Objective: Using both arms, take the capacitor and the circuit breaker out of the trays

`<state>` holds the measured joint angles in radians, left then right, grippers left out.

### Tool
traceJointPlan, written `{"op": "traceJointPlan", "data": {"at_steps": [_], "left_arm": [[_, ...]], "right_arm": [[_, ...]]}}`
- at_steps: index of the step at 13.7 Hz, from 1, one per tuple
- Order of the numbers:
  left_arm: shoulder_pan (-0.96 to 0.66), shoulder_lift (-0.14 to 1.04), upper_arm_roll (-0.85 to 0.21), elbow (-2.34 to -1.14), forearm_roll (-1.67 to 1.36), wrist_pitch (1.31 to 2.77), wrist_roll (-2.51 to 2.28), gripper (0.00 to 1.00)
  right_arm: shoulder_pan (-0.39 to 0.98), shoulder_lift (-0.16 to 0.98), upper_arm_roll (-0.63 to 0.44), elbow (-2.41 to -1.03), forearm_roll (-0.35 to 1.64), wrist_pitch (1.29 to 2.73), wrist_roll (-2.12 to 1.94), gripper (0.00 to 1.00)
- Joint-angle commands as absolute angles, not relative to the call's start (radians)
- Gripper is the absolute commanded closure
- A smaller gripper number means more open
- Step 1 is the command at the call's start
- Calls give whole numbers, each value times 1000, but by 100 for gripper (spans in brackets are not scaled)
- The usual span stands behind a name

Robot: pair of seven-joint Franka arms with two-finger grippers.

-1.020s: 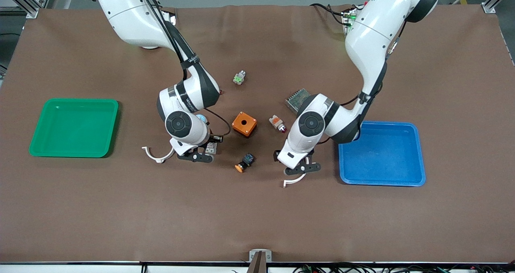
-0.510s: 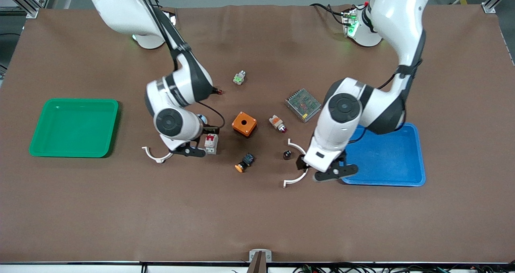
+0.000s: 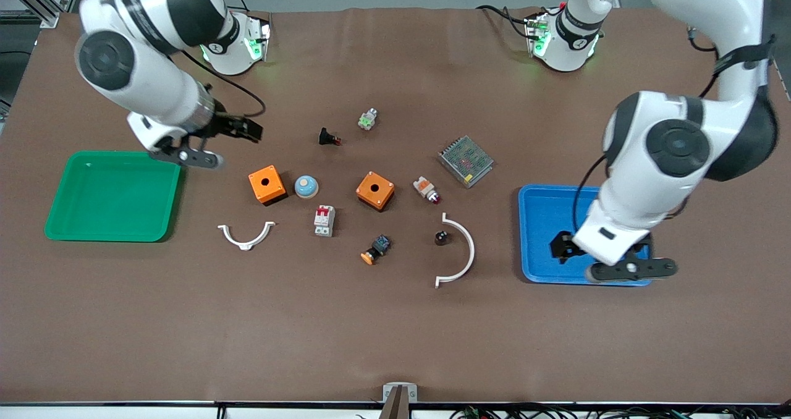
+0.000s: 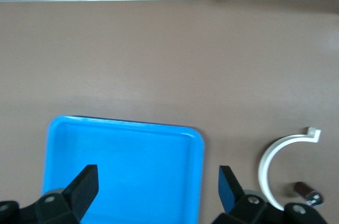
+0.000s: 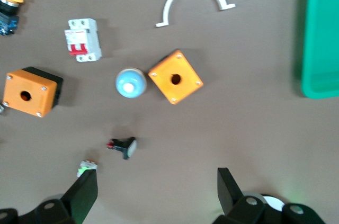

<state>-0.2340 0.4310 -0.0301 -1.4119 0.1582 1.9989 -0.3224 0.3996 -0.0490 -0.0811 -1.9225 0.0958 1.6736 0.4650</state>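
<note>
The breaker [image 3: 324, 220], a white-grey block with red levers, lies on the brown mat between two orange boxes; it also shows in the right wrist view [image 5: 82, 38]. The capacitor [image 3: 440, 238], a tiny black cylinder, lies just inside a white curved clip; in the left wrist view [image 4: 308, 192] it lies beside that clip. My left gripper [image 3: 596, 259] hangs open and empty over the blue tray [image 3: 531, 233], its own view [image 4: 156, 187] showing the tray [image 4: 122, 155] below. My right gripper [image 3: 213, 143] is open and empty, raised over the mat beside the green tray [image 3: 113, 195]; in its own view [image 5: 156, 192] bare mat lies between the jaws.
Two orange boxes [image 3: 267, 185] [image 3: 374, 190], a blue dome [image 3: 306, 186], two white clips [image 3: 246, 236] [image 3: 460, 252], an orange-capped push button [image 3: 375, 250], a black part with a red tip [image 3: 329, 137], a white-orange switch [image 3: 426, 189], a green-white part [image 3: 368, 119] and a grey mesh unit [image 3: 466, 160] lie mid-table.
Both arms rose and swung outward: the right gripper from beside the breaker toward the green tray, the left from the capacitor to over the blue tray. Breaker and capacitor stayed on the mat.
</note>
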Motion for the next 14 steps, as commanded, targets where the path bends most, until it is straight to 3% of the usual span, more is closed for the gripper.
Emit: {"op": "traceJointPlan", "data": {"at_steps": [1,7,9,11,14], "left_arm": [[-189,377,-38,-1434,164,1959,-226,0],[-146,313,-35,-1433,161,1888,-112,0],[-129,284,-32,-1433,161,1862,-107,0],[-92,240,-40,-1434,157,1815,-91,0],[-75,180,-37,-1436,156,1724,-68,0]], "right_arm": [[284,-116,-71,-1942,87,1664,341,0],[-10,-110,-71,-1914,71,1651,84,0],[-46,-110,-69,-1860,71,1640,22,0],[-45,-100,-67,-1719,69,1544,23,0],[-43,4,-66,-1469,63,1439,26,0]]}}
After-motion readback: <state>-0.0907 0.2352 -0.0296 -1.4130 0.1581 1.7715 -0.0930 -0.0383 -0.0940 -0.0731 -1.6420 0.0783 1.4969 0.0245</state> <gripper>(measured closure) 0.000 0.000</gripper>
